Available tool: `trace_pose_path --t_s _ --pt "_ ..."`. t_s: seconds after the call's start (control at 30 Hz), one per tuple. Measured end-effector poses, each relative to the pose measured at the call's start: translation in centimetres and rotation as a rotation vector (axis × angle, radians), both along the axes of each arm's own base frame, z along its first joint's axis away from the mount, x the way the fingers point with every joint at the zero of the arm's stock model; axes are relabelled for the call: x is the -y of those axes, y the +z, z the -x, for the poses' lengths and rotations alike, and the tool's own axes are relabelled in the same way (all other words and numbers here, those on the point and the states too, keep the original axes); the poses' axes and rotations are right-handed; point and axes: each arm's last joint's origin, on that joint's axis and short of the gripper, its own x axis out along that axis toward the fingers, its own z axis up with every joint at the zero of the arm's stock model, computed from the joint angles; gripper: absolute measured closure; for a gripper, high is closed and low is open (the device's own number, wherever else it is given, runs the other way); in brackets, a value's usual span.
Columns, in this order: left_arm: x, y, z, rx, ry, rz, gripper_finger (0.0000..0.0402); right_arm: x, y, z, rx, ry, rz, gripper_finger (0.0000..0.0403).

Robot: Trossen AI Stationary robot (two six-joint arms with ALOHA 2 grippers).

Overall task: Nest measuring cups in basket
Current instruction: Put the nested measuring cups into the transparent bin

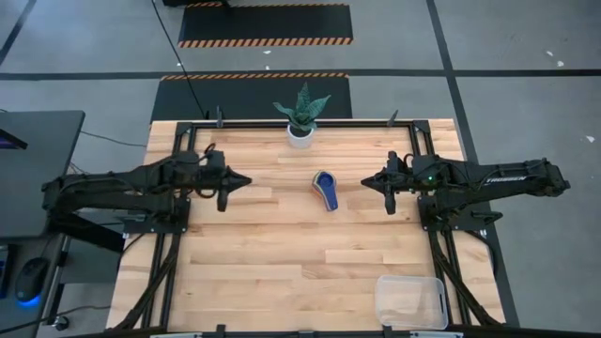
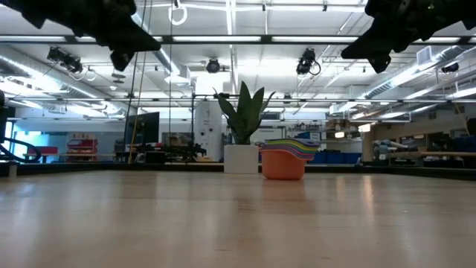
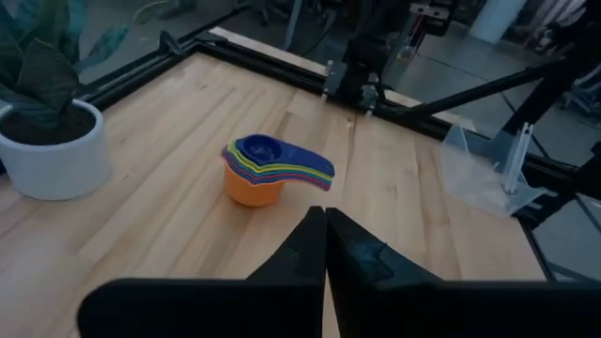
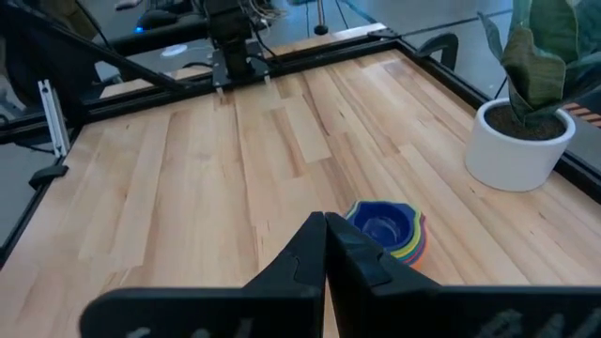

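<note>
Both tools, left tool [image 1: 246,181] and right tool [image 1: 365,181], hang clenched and empty; nested measuring cups [image 1: 325,187] at frame centre risk unstacking if carried carelessly to basket [image 1: 410,301], lower right.

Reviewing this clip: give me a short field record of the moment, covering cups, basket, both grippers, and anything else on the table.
measuring cups: nested in one stack, orange at the bottom, blue on top, standing mid-table, not in the basket
basket: clear bin at the table's near right corner, nothing seen inside
left gripper: shut, holding nothing, above the table left of the stack
right gripper: shut, holding nothing, right of the stack
other: potted plant in a white pot at the far edge
</note>
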Motion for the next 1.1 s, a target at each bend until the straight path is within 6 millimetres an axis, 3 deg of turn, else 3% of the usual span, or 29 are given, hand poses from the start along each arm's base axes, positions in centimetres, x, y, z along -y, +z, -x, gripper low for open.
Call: trace_pose_path --t_s 0.5,1.1 --pt "0.8 -2.5 1.4 -0.012 -0.143 -0.103 0.0389 0.0 0.2 -0.1 0.023 0.0 0.001 0.0391" --pt "0.9 -2.6 1.4 -0.011 -0.184 -0.069 0.0388 0.0 0.2 -0.1 0.023 0.0 0.001 0.0391"
